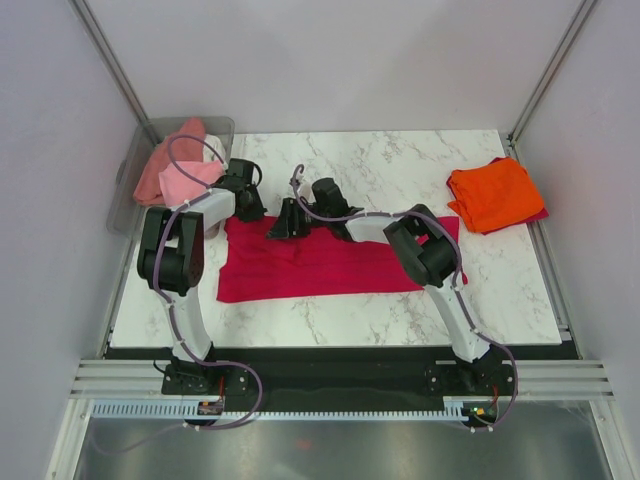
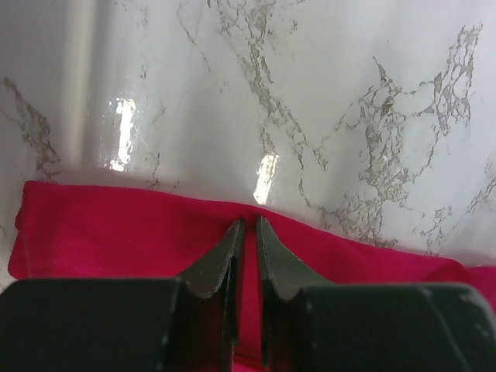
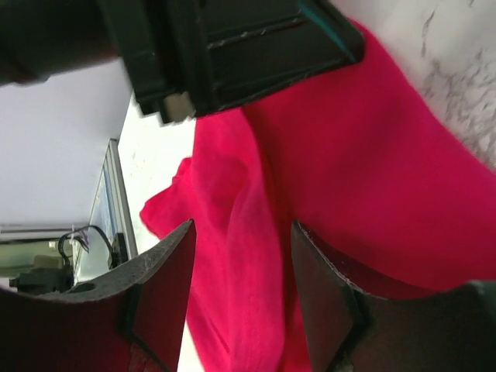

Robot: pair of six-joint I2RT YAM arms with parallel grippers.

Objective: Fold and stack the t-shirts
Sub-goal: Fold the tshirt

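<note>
The crimson t-shirt (image 1: 330, 265) lies as a wide flat band across the marble table (image 1: 400, 160), in front of both grippers. My left gripper (image 1: 247, 205) is at the shirt's far left edge; in the left wrist view (image 2: 249, 225) its jaws are almost together with a strip of the crimson shirt (image 2: 101, 232) pinched between them. My right gripper (image 1: 285, 222) is open just to its right, over the shirt's far edge; in the right wrist view (image 3: 242, 232) its jaws straddle a raised fold of the shirt (image 3: 372, 170) without closing. A folded bright orange t-shirt (image 1: 493, 193) lies at the far right.
A clear grey plastic bin (image 1: 130, 180) stands at the far left, holding a light pink tee (image 1: 190, 180) and a salmon tee (image 1: 160, 165). A sliver of darker red cloth (image 1: 540, 213) shows under the orange shirt. The left gripper's black body (image 3: 232, 39) fills the top of the right wrist view.
</note>
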